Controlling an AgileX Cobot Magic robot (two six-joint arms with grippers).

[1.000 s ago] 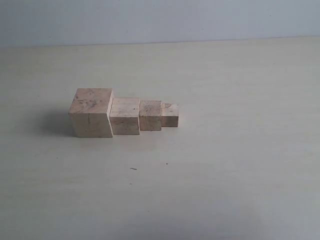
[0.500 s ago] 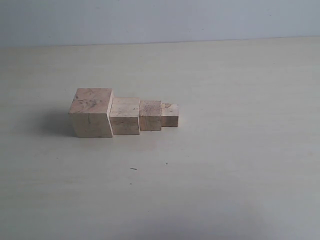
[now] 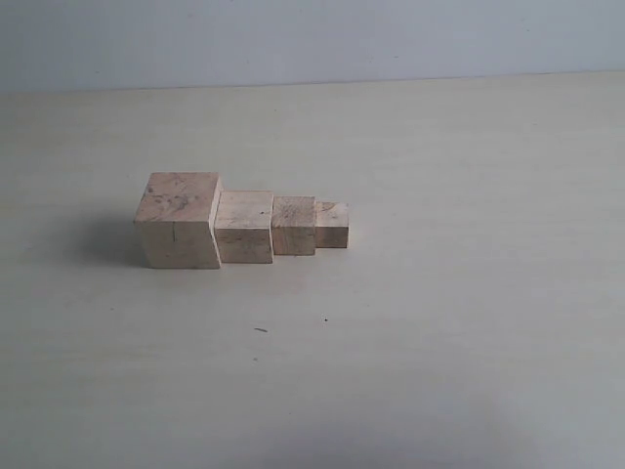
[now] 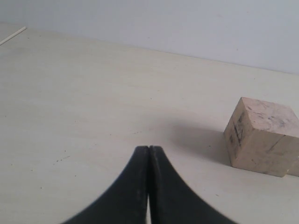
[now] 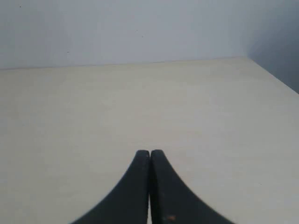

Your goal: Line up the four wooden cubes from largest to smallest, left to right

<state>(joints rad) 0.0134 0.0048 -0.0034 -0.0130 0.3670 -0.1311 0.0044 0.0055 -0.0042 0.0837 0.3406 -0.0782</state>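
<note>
On a cream table (image 3: 459, 322), left of centre in the exterior view, the largest cube (image 3: 178, 220) stands at the left end of a touching row, followed rightward by the second cube (image 3: 244, 227), the third cube (image 3: 293, 226) and the smallest cube (image 3: 331, 225), all pale wood. The left fingers (image 4: 139, 179) are pressed together, holding nothing, with the largest cube (image 4: 261, 140) near them. The right fingers (image 5: 139, 179) are likewise pressed together and empty, over the table.
</note>
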